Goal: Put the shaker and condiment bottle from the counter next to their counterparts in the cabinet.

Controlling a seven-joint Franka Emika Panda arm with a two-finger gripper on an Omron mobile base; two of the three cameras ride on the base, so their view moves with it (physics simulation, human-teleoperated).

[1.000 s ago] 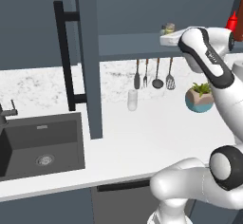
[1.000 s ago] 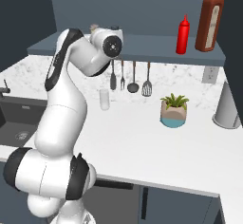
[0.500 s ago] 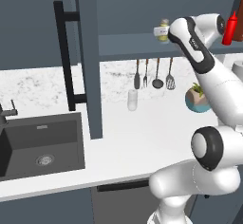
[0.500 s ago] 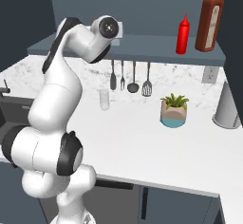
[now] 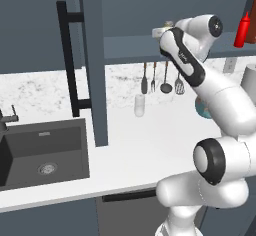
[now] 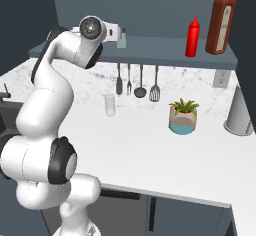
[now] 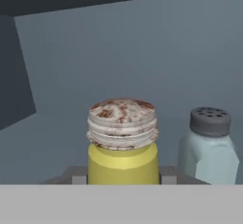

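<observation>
- The gripper point(image 7: 123, 179) was pinched on the shaker point(image 7: 123, 142), a yellow-bodied jar with a worn, rust-flecked white cap. In the hand view the two finger pads point(image 7: 76, 175) showed as grey blocks at either side of the yellow body, low on it.
- That shaker stood upright, its long axis vertical and its cap up (no lean that I could make out), held up at the shelf of the cabinet point(image 5: 92, 55).
- Just beside it, to the right in the hand view and apart from it, stood one of the counterparts, the pale blue-green shaker point(image 7: 209, 148) with a grey perforated cap, also upright.
- Handling, as a judgement: the held shaker looked small, light and rigid, with a smooth round body that could twist or slip in a flat two-pad grip. The low body hold seemed right, since the ridged cap is narrower ground and might be loose.
- The glass neighbour looked easy to knock over, so any sideways shift near it called for care.
- In the right base view the hand point(image 6: 111, 32) reached over the left end of the shelf.
- Further along the shelf the condiment bottle point(image 6: 193, 36) stood upright, nozzle up, next to the darker brown-red bottle point(image 6: 221, 19) (its own place looked settled).
- Below lay the counter point(image 6: 150, 150), with a potted plant point(image 6: 183, 116) and hanging utensils point(image 6: 136, 80) behind it.
</observation>
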